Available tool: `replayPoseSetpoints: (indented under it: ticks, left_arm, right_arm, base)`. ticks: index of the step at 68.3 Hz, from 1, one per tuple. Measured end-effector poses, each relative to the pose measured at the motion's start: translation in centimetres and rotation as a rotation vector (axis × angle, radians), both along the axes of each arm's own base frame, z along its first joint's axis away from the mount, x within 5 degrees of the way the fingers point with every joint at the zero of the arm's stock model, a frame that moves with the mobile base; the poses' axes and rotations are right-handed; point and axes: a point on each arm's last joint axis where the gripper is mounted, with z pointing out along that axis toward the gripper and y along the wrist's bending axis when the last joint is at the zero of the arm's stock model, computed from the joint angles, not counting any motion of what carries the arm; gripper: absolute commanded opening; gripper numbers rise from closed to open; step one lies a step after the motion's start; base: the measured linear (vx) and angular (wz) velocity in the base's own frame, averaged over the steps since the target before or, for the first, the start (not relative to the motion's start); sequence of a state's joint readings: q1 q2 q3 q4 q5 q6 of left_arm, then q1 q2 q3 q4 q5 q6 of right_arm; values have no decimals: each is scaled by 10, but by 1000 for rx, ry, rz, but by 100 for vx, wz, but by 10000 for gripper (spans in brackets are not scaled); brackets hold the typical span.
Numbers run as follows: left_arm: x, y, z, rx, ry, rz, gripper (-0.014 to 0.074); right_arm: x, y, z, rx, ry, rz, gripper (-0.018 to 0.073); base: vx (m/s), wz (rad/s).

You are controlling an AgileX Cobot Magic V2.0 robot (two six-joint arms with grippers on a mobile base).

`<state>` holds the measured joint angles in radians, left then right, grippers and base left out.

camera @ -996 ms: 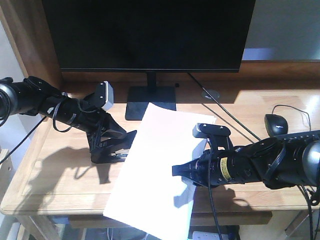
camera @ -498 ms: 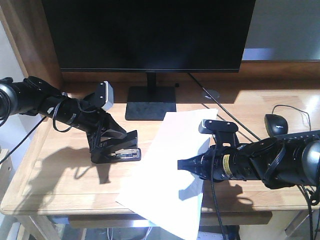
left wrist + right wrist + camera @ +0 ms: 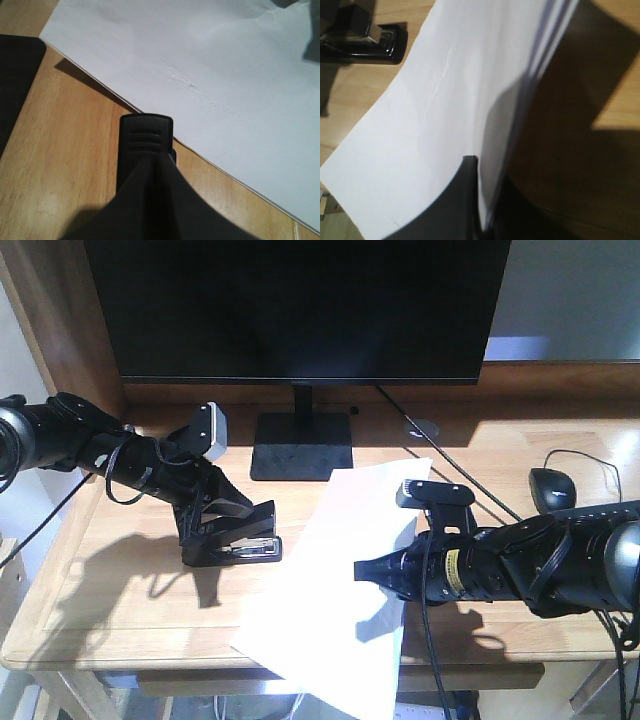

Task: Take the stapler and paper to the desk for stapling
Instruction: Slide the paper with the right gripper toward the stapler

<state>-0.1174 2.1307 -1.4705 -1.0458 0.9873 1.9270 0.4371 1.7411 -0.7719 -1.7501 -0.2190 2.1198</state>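
1. on the light-wood desk, left of centre: stapler, black, resting on the desk top with its nose pointing toward the paper.
2. left claw: reaches in from the left edge of the desk and is clamped on the stapler. from the left wrist view i see the dark fingers converging onto a ridged black end.
3. paper: white, thin stack, lying diagonally across the middle of the desk. its far corner points toward the back and its near corner overhangs the front edge. its left edge runs just beside the stapler's nose; i cannot tell whether they touch.
4. right claw: comes in from the right, low over the desk, closed on the right-hand edge of the paper. the right wrist view shows the sheets pinched between the two fingers and bowing upward, with a dark shadow on the wood beneath.
5. monitor: large, black, screen dark, at the back of the desk. its square foot stands behind the stapler and near the paper's far corner.
6. mouse: black, at the far right of the desk, well apart from the paper.
7. cable: black, running across the desk top behind the right claw.
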Motion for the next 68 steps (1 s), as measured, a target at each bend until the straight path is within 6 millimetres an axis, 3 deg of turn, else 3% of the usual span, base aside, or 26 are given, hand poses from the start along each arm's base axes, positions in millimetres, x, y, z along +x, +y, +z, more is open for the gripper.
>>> replayPoseSetpoints:
  ticks: [40,68]
  left_arm:
    - [0,0,0,0,0,0,-6]
    - [0,0,0,1,0,0,-6]
  right_arm:
    - [-6,5,13,47,-16,82,-1]
    - [5,8,-4,19,15,71,-1]
  base:
    - [0,0]
    - [0,0]
